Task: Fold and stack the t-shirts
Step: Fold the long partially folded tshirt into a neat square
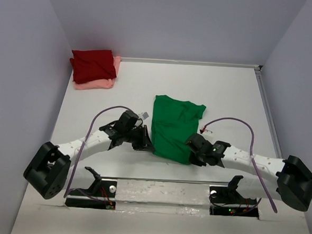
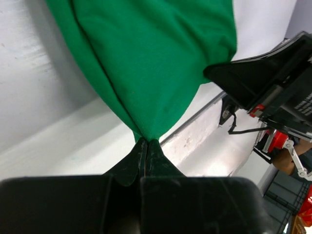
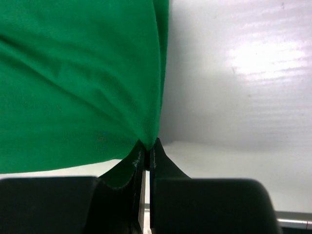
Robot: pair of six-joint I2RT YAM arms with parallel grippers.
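Observation:
The bright green t-shirt (image 1: 174, 126) lies partly folded in the middle of the white table, between the two arms. My left gripper (image 1: 145, 143) is shut on its near left corner; in the left wrist view the cloth (image 2: 156, 63) hangs pinched at the fingertips (image 2: 147, 143). My right gripper (image 1: 193, 154) is shut on its near right corner; in the right wrist view the cloth (image 3: 78, 83) is pinched at the tips (image 3: 147, 145). The dark red t-shirt (image 1: 93, 64) lies folded on top of the salmon pink t-shirt (image 1: 102, 82) at the far left corner.
Grey walls (image 1: 21, 61) close in the table on the left, back and right. A raised rail (image 1: 265, 105) runs along the table's right edge. Arm mounts and cables (image 1: 162, 194) line the near edge. The right arm's body (image 2: 273, 87) shows in the left wrist view.

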